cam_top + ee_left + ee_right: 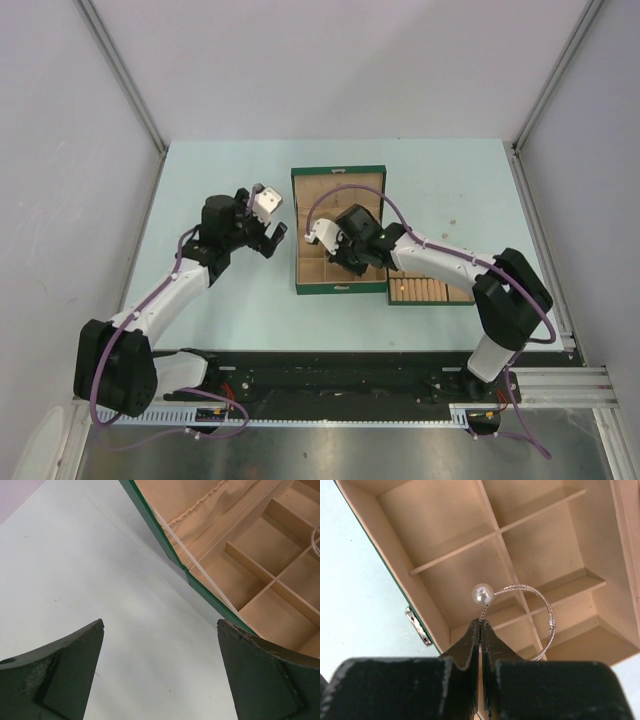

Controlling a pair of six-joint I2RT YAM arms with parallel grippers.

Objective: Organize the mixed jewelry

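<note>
Jaws of the right gripper (pixel 480 625) pinch a thin silvery wire loop (pixel 547 611) bearing one white pearl (pixel 482 593).
It is held over the open green tan-lined box (pixel 380 535); the left gripper (pixel 160 625), jaws wide and empty, hovers above the pale table (pixel 75 555) beside it.

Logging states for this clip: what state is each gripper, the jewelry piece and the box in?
left gripper: open, holding nothing.
right gripper: shut on the silvery loop.
green box: open, lid laid back.
silvery loop: pinched near its pearl, over the green box's compartments.
</note>
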